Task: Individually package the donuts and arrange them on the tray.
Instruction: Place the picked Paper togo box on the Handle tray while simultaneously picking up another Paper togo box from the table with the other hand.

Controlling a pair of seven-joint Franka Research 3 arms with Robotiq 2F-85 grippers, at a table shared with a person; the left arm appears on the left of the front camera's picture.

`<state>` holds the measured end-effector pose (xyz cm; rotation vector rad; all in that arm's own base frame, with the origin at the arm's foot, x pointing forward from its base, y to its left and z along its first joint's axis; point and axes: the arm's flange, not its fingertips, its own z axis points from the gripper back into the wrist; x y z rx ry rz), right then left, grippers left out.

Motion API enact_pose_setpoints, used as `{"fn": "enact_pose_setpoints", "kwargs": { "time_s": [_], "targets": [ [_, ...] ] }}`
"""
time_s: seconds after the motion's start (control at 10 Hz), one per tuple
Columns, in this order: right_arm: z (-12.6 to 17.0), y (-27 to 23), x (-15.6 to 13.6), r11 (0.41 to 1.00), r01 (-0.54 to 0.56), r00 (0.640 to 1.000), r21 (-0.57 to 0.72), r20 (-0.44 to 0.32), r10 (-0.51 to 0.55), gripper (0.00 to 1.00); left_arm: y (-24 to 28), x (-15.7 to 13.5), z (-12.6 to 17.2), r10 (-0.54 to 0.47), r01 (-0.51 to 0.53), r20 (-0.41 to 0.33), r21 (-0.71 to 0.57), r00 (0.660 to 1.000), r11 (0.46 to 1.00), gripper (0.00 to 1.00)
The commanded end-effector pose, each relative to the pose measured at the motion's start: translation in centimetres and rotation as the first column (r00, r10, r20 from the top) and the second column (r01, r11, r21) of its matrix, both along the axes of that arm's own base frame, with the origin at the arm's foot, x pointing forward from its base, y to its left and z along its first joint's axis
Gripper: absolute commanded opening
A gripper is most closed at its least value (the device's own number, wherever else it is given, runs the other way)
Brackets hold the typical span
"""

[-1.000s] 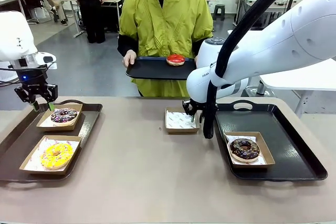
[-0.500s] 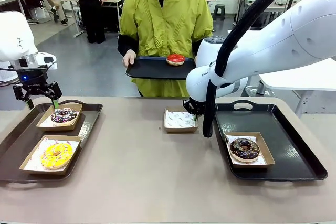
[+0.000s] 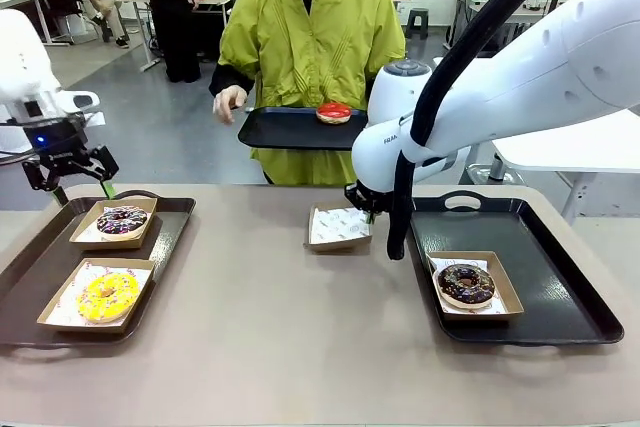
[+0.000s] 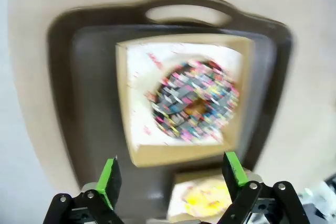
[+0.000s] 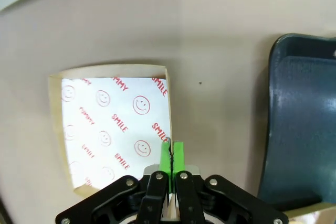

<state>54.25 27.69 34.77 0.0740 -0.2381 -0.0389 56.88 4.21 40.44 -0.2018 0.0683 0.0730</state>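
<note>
On the left tray (image 3: 30, 277), a chocolate donut with coloured sprinkles (image 3: 122, 220) and a yellow donut (image 3: 107, 294) each lie in a paper box. My left gripper (image 3: 72, 187) hangs open above that tray's far end. The left wrist view looks down past the open left gripper (image 4: 170, 174) onto the sprinkled donut (image 4: 195, 100). A dark chocolate donut (image 3: 466, 284) sits boxed on the right tray (image 3: 560, 287). My right gripper (image 3: 366, 209) is shut on the right wall of an empty paper box (image 3: 335, 227). The person holds a black tray (image 3: 280, 132) carrying a red donut (image 3: 334, 112).
The empty box (image 5: 110, 124) is lined with smiley-printed paper and is held up at a tilt just left of the right tray's rim (image 5: 304, 129). The table's near middle is bare. The right arm's black cable hangs in front of the right tray's left end.
My left gripper has risen and drifted left, away from the sprinkled donut's box. The right gripper has nudged the empty box a little left. The person's hand has come off the tray's left end.
</note>
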Motion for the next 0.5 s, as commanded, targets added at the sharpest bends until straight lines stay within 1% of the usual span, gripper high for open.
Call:
{"fn": "enact_pose_setpoints", "kwargs": {
  "time_s": [0.0, 0.1, 0.2, 0.3, 0.4],
  "targets": [
    [3.8, 0.2, -2.3, 1.0, 0.008, 0.997, 0.012, 0.073, -0.009, 0.0, 2.6, -5.7, 4.2, 0.002, 0.008, 0.036, -0.27, 0.999, 0.963, 1.0],
    [5.5, 0.4, -2.1, 0.999, 0.014, 0.997, 0.035, 0.076, -0.017, 0.0, 4.2, -8.0, 5.5, 0.013, 0.015, 0.075, -0.367, 0.997, 0.93, 1.0],
    [6.9, 0.9, -1.8, 1.0, 0.02, 0.998, 0.022, 0.067, -0.022, 0.0, 5.7, -10.0, 6.3, 0.02, 0.031, 0.104, -0.471, 0.994, 0.882, 1.0],
    [8.5, 1.6, -1.2, 0.999, 0.035, 0.998, -0.003, 0.046, -0.035, 0.0, 7.3, -12.1, 6.9, 0.021, 0.06, 0.135, -0.572, 0.991, 0.818, 1.0],
    [9.7, 2.2, -0.3, 0.998, 0.061, 0.998, -0.024, 0.036, -0.06, 0.0, 8.8, -14.0, 7.4, 0.029, 0.079, 0.157, -0.64, 0.987, 0.765, 1.0]
  ]
}}
